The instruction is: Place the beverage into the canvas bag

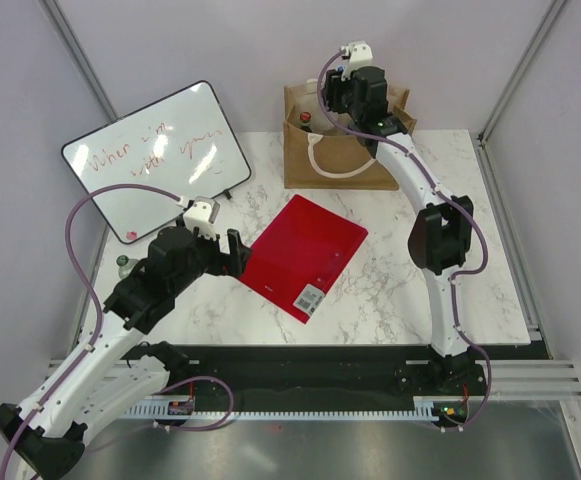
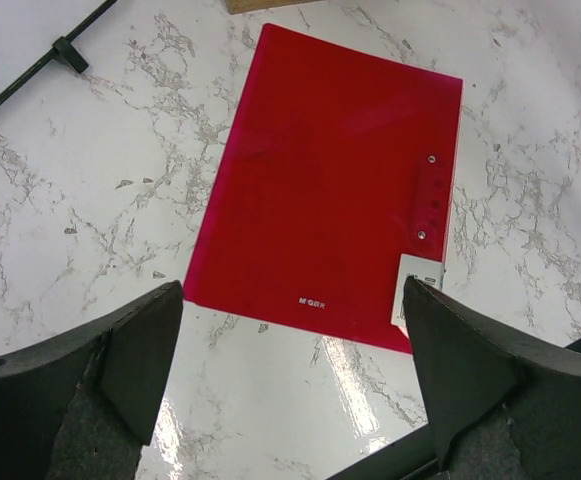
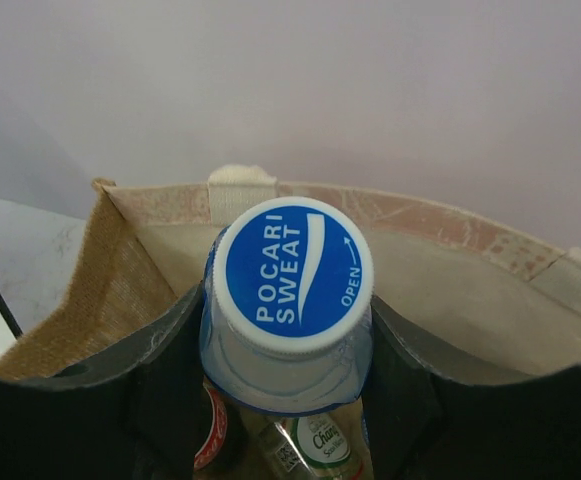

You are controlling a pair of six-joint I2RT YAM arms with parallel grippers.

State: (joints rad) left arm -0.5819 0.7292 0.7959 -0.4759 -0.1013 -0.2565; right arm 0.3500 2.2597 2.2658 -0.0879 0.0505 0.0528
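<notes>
Marble-patterned white tabletop [image 1: 390, 290] carries a canvas bag [image 1: 305, 160] at its far edge, standing upright. The right tool [image 3: 288, 385] is over the mouth of the bag and is clenched on a Pocari Sweat bottle [image 3: 290, 275], one finger on each side below the blue and white cap. The bottle is tilted, with the walls of the bag around it, and under it other bottles [image 3: 315, 440] are inside the bag. The left tool [image 2: 292, 330] is released, with jaws wide, and hangs above the near edge of a red folder [image 1: 305, 255] that lies flat in the middle. A whiteboard [image 1: 155, 160] lies at the left.
</notes>
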